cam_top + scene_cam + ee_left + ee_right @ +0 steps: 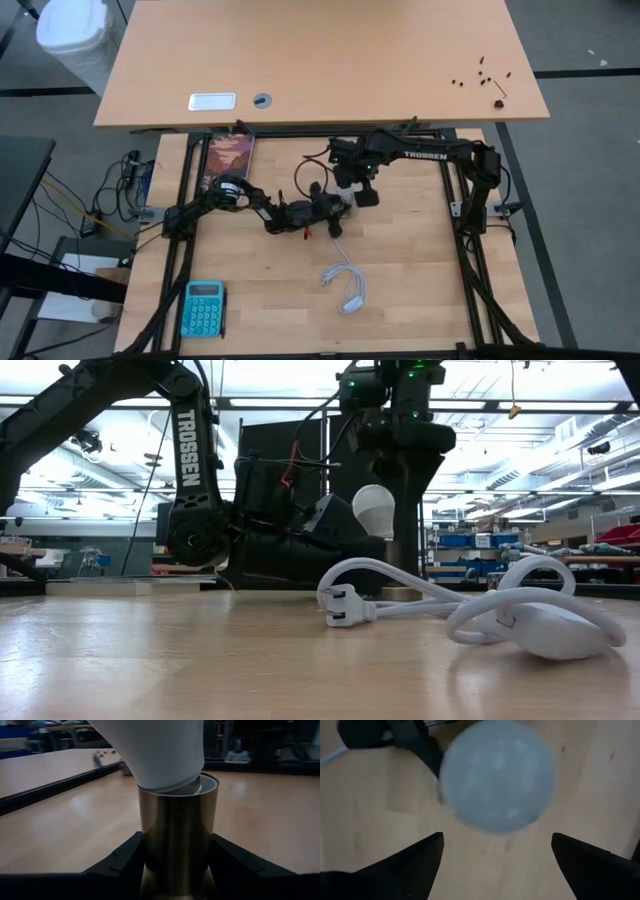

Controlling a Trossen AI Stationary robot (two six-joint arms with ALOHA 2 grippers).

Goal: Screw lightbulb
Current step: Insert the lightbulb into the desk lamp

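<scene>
The white lightbulb stands tilted with its base in the open top of a brass socket. The socket stands upright near the table's middle. My left gripper reaches in level from the table's left and is shut on the socket. My right gripper hangs above the bulb, pointing straight down. It is open, and its two fingers stand clear of the glass. In the low view the bulb leans away from the dark right gripper. My left gripper pinches the socket's brass wall between its two fingers, one on each side. The fingers come in level from the table's left. The socket stands upright in the hold; its foot is hidden by the gripper.
The socket's white cord, with its plug, lies coiled toward the near edge. A teal calculator lies at the near left. A printed card lies at the far left. A second tabletop stands beyond the far edge.
</scene>
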